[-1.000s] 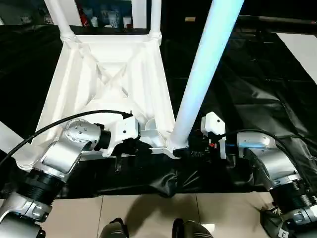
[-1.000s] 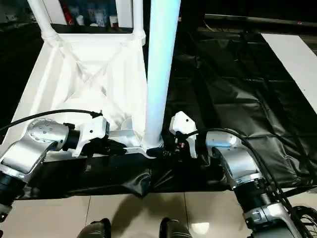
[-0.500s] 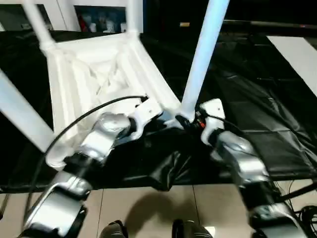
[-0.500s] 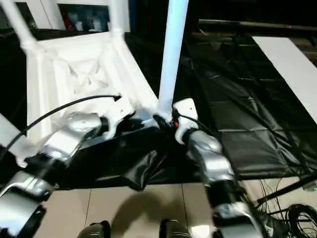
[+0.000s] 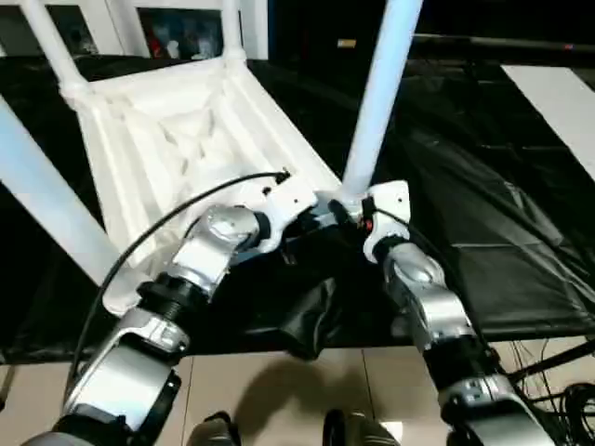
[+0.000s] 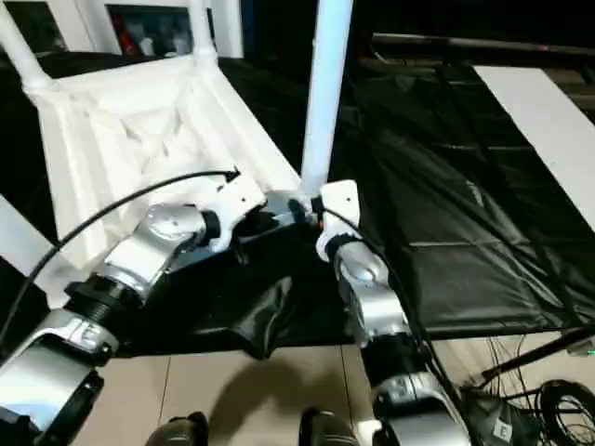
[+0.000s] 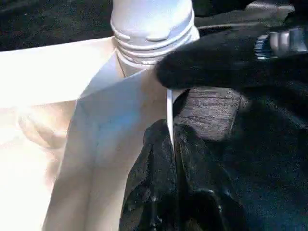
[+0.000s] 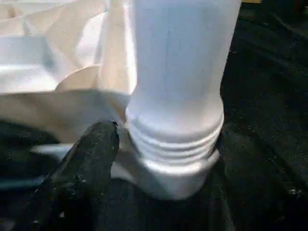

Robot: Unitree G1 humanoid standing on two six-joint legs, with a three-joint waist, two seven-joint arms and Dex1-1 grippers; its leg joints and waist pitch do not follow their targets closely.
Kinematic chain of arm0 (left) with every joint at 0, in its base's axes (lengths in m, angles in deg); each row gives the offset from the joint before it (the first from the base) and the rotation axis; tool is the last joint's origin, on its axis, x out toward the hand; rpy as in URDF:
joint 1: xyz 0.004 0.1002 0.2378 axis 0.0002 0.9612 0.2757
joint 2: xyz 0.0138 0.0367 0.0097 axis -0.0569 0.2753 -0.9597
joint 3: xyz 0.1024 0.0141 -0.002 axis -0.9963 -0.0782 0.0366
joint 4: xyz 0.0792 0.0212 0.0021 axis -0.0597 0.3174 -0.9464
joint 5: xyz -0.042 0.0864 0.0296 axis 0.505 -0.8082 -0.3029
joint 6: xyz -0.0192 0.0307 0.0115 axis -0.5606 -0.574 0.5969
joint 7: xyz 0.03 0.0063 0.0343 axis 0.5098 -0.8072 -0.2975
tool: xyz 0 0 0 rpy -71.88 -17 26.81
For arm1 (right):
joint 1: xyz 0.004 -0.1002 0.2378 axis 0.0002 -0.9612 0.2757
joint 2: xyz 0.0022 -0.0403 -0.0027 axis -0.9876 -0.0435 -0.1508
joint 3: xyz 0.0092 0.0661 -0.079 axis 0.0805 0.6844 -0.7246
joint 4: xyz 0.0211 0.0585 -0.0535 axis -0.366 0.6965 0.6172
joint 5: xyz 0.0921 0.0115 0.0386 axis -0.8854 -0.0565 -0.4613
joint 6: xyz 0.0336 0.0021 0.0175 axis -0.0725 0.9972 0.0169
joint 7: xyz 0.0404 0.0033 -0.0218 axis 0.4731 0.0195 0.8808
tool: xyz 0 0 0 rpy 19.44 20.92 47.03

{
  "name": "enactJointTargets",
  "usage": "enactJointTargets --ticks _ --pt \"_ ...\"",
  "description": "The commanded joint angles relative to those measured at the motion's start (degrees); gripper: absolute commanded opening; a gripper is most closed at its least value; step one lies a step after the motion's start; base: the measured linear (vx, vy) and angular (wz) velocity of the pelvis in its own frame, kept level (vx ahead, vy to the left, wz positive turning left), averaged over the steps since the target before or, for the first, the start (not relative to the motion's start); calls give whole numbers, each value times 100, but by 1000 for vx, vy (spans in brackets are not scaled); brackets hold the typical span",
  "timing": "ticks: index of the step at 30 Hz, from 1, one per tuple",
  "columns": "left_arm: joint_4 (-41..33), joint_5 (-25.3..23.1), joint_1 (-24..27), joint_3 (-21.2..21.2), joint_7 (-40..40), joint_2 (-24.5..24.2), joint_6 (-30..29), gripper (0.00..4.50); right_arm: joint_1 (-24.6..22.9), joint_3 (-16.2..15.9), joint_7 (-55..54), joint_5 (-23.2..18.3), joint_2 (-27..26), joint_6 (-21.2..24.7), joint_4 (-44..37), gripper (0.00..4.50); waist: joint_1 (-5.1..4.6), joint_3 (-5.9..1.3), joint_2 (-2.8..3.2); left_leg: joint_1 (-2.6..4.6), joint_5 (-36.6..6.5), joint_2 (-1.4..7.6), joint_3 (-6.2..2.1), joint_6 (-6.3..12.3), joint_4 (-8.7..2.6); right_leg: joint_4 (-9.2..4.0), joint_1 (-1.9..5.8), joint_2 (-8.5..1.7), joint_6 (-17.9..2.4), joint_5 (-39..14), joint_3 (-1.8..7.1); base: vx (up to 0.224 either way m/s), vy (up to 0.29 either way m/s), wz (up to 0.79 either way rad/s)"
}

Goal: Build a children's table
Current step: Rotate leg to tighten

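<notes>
While upturned, table [image 5: 177,130] rim sits in left tool [image 7: 172,159].

Both silver forearms converged toward twelve o'clock, wrists nearly meeting. The left gripper [image 7: 168,159] was clamped tight on a thin white edge. The right gripper [image 5: 358,212] stood at the left one's three o'clock, one black finger [image 8: 84,166] visible.

No legible text, labels or numbers except a white label with an "E" at the lower right; distant shelf items perhaps too blurred.
</notes>
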Motion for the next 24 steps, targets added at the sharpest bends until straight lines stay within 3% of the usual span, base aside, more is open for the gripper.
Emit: enactJointTargets --ticks 1,3,5,7,9,10,11,12,13,17,20,24 --pt "240 -175 250 -70 48 -116 -88 0 -34 -89 212 -96 51 154 -211 381 16 -314 -35 -30 -1575 50 -15 209 -387 -543 259 -320 -630 -2556 245 0 0 0" --pt "-200 -67 460 -91 466 -369 -167 0 -231 -289 1258 -252 752 386 -748 381 36 -321 -29 -17 -1502 62 0 274 -364 -534 274 -313 -675 -2343 257 0 0 0" --pt "-264 -50 491 -94 527 -407 -179 0 -263 -320 1420 -272 859 397 -818 381 34 -348 -23 -15 -1232 72 27 355 -337 -477 262 -297 -821 -1777 274 25 -2 0" --pt "-585 149 659 -101 1007 -587 -80 0 -396 -409 2156 -306 1301 351 -1051 381 25 -370 -29 -88 -973 52 21 439 -316 -413 333 -276 -998 -1297 241 25 -2 0" --pt "-906 352 838 -151 1549 -809 103 0 -508 -444 2762 -451 1617 365 -1264 381 26 -386 -20 -68 -881 58 38 508 -281 -393 328 -284 -1093 -1067 256 51 -5 -5" --pt "-1103 477 946 -169 1812 -942 7 0 -557 -454 3021 -541 1767 405 -1387 381 23 -431 -1 -54 -543 67 47 617 -250 -300 352 -265 -1330 -332 266 66 -8 -2" --pt "-1218 547 1009 -175 1952 -1025 -97 0 -580 -461 3172 -591 1858 439 -1455 381 26 -449 10 -35 -405 70 57 675 -233 -257 357 -249 -1438 21 273 68 -3 1" --pt "-1281 572 1061 -205 2096 -1109 81 0 -589 -491 3320 -619 1940 446 -1498 381 28 -458 3 -20 -117 65 72 839 -199 -184 349 -212 -1626 753 279 68 -3 1" --pt "-1449 720 1190 -213 2459 -1235 324 0 -584 -553 3540 -669 2062 470 -1567 381 14 -438 -3 -35 -53 52 82 954 -193 -170 357 -202 -1719 993 266 58 3 1" --pt "-1801 949 1370 -272 3023 -1462 264 0 -530 -733 3997 -791 2198 507 -1621 381 36 -417 21 22 -290 94 93 988 -210 -201 337 -243 -1776 561 264 0 0 0" --pt "-1962 1041 1419 -269 3145 -1512 149 0 -511 -806 4188 -797 2213 497 -1655 381 38 -389 5 17 -542 116 88 830 -238 -233 331 -267 -1711 -12 260 0 0 0" --pt "-2106 1061 1461 -278 3176 -1554 110 0 -507 -909 4508 -849 2205 548 -1767 381 45 -366 2 62 -917 132 105 627 -253 -296 279 -280 -1559 -654 296 0 0 0"
